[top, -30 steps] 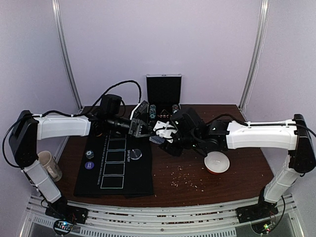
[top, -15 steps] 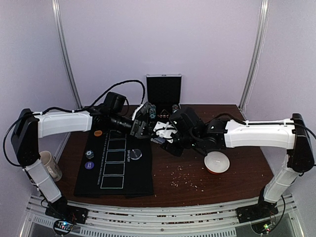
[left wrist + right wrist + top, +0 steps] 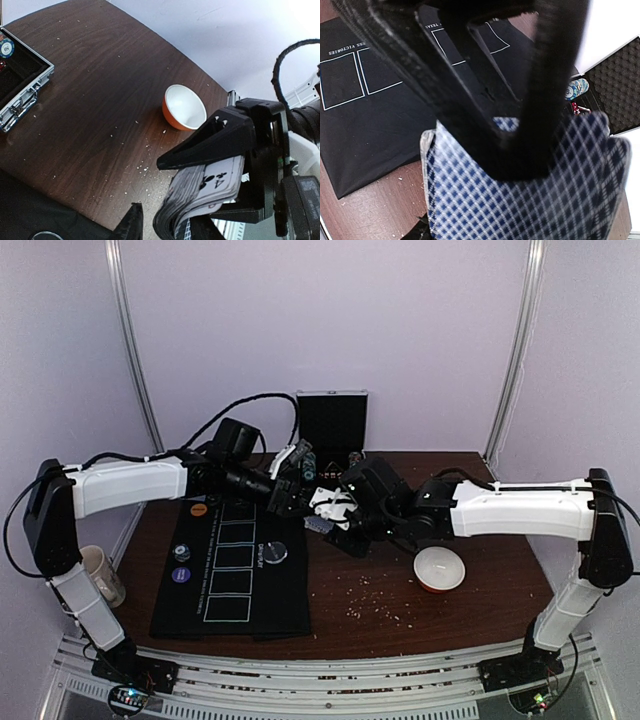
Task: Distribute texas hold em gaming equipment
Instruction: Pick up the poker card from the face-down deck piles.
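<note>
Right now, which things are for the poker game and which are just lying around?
For the game: cards, orange chip, purple chip, button, mat, case.
Lying about: bowl, mug.

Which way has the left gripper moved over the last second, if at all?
Yes: left gripper edged away from the black mat, toward the open case at the back.

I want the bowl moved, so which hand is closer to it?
Right. The right hand, gripping the cards, is left of the bowl; the left hand is farther left, beyond the cards.
</note>
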You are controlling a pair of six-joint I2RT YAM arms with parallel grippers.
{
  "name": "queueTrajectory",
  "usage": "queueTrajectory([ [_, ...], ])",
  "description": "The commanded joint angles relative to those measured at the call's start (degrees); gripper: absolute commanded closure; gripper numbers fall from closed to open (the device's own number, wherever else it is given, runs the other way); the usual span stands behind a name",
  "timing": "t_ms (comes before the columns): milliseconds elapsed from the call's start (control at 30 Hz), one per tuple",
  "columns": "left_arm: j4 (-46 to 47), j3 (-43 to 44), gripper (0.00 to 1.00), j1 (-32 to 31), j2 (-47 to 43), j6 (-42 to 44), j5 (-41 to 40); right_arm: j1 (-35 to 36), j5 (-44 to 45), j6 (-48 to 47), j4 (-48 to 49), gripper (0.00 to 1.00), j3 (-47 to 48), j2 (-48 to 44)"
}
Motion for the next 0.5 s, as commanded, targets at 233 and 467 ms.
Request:
queueTrajectory([
  [233,-6.0,1.73,0.68,1.81,-1.21,5.44,-4.58,-0.37,0.17,0.58,0.01,0.48,0.57,-0.87],
  [467,-5.48,1.84,0.53,1.81,-2.27,6.45,-1.15,-0.48,0.42,0.58,-0.18,0.48,0.59,-1.04],
])
